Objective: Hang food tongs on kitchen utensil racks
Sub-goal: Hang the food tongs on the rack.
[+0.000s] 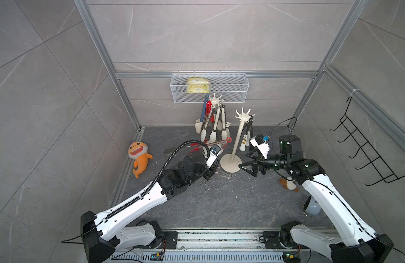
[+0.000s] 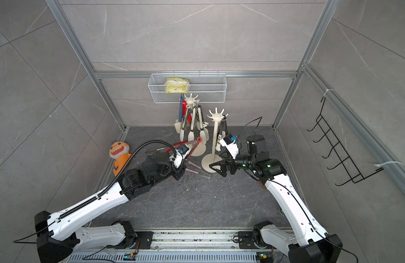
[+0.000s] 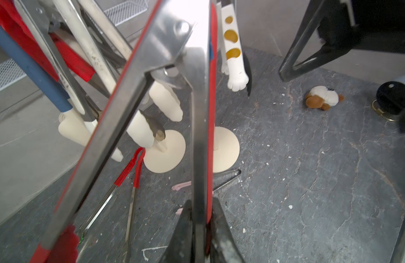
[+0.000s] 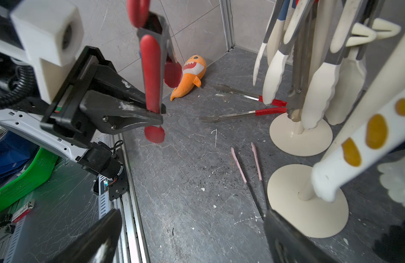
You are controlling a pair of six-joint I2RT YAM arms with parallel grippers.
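Left claw (image 4: 159,116) is clamped on one arm of the tongs (image 4: 150,75), low down near the red tip, with the other arm splayed free. The ring end stands uppermost, judged so that the loop can be offered to a prong. The tongs hang clear of the floor (image 1: 208,205), near both racks, not yet hung.

Right claw (image 1: 243,165) stands wide apart and empty, well above the floor beside the pole of the near rack (image 1: 239,136). It is judged ready to steady that pole; contact cannot be determined. The near rack carries one spotted pair (image 1: 244,140). The far rack (image 1: 215,100) is crowded, so the near crown looks the likelier target. A red-handled pair (image 4: 240,115) and a pink-tipped pair (image 4: 241,166) lie on the floor.

Floor: dark stone-look, scratched, strewn with pale crumbs. Enclosure: grey tiled walls in aluminium framing, with a mesh basket (image 1: 231,95) on the back wall and a hook rack (image 1: 367,142) on the right wall. An orange plush (image 1: 139,157) lies aside.
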